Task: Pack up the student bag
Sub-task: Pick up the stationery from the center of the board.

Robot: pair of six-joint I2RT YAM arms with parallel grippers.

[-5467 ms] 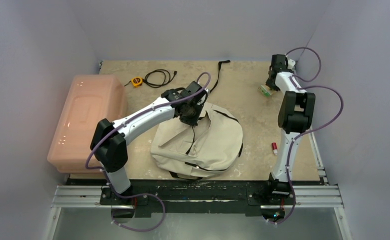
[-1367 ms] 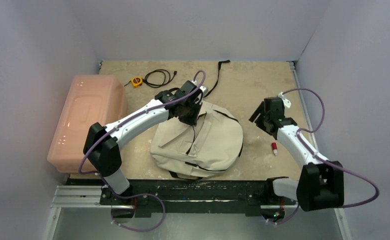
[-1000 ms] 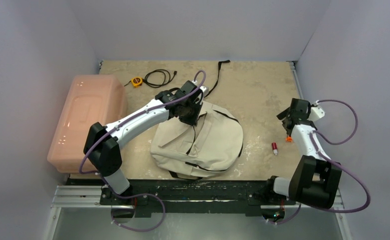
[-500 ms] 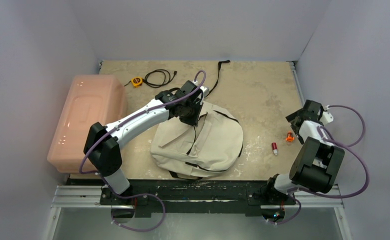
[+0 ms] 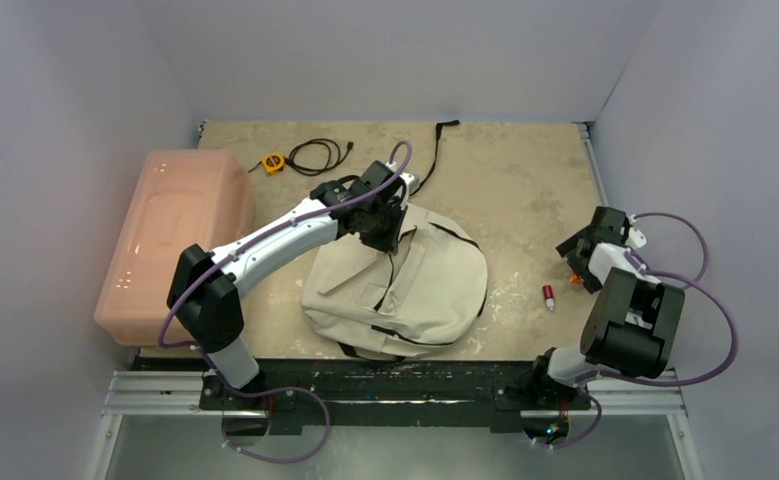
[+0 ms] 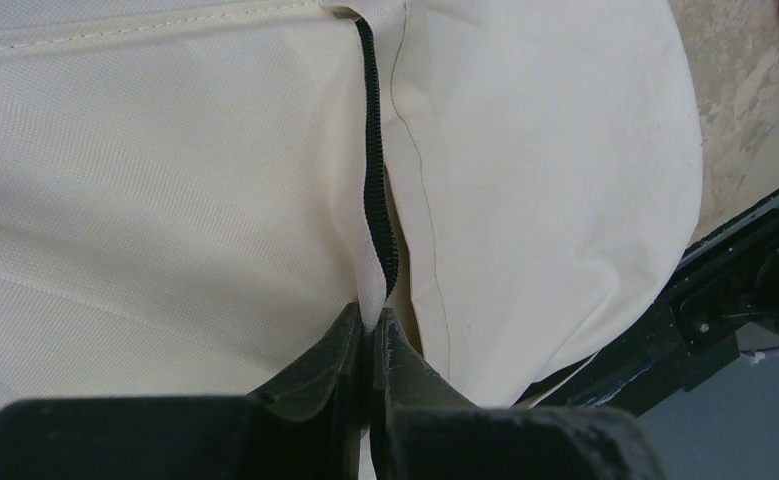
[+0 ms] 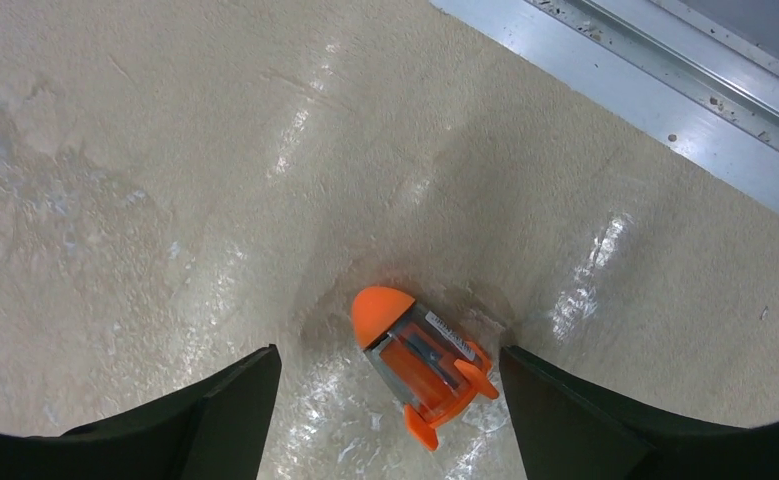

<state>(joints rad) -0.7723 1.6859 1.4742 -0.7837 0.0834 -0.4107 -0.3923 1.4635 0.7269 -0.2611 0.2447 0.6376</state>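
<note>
The beige student bag (image 5: 405,290) lies at the table's near middle, its black zipper (image 6: 373,150) partly open. My left gripper (image 5: 383,235) sits at the bag's far edge, shut on the cream fabric lip beside the zipper (image 6: 370,320). An orange rocket-shaped pencil sharpener (image 7: 420,365) lies flat on the table at the right. My right gripper (image 7: 389,352) hangs low over it, open, one finger on each side and neither touching it. In the top view the right gripper (image 5: 575,262) partly covers the sharpener.
A small red and white cylinder (image 5: 548,294) lies between the bag and the right gripper. A pink plastic bin (image 5: 170,240) stands at the left. A yellow tape measure (image 5: 274,162) and a black cable (image 5: 320,155) lie at the back. A metal rail (image 7: 665,80) borders the table's right edge.
The right arm swung from the far right corner to the near right and came down over the orange sharpener, its jaws opening wide. The left arm and bag stayed still.
</note>
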